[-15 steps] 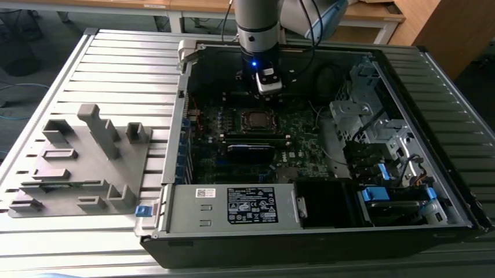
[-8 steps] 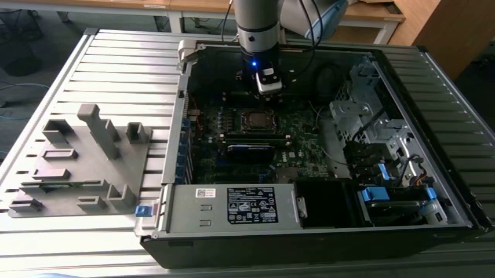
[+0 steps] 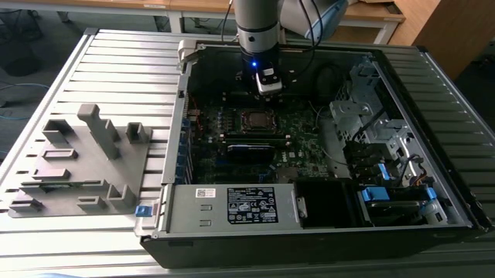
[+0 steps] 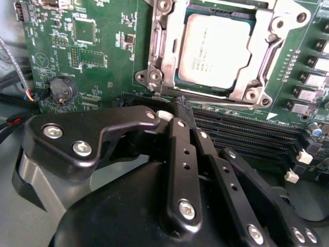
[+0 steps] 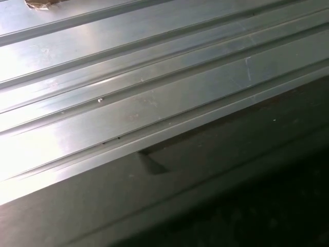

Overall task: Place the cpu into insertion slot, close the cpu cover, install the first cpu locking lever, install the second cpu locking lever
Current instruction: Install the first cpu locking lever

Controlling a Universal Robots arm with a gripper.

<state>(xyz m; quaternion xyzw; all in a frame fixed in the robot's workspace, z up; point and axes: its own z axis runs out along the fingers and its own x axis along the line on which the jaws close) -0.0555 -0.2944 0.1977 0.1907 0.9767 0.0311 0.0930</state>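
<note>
Gripper: the black linkage-fingered gripper (image 3: 268,88) hangs on the grey arm inside the open black computer case (image 3: 173,145), above the socket. In the second wrist view its fingers (image 4: 181,154) converge to a point and appear pressed together on nothing (image 4: 172,110).
Cpu: the small square chip with a dull silver face (image 4: 216,49) lies seated in the insertion slot, a dark socket (image 4: 221,11) on the green motherboard (image 4: 103,62).
Cpu cover: the thin silvery metal frame plate (image 4: 165,49) lies flat over the chip's edges, and the chip's face shows through its window.
Exterior view: the socket (image 3: 256,119) is a small dark square just below the gripper. A grey moulded fixture tray (image 3: 85,156) sits on the ribbed aluminium table (image 3: 116,63) at the exterior view's left.
Second wrist view: long black memory slots (image 4: 247,136) run beside the socket, close to the fingertips.
First wrist view: silvery ribbed table surface (image 5: 154,77) beside a dark wall (image 5: 231,180).
</note>
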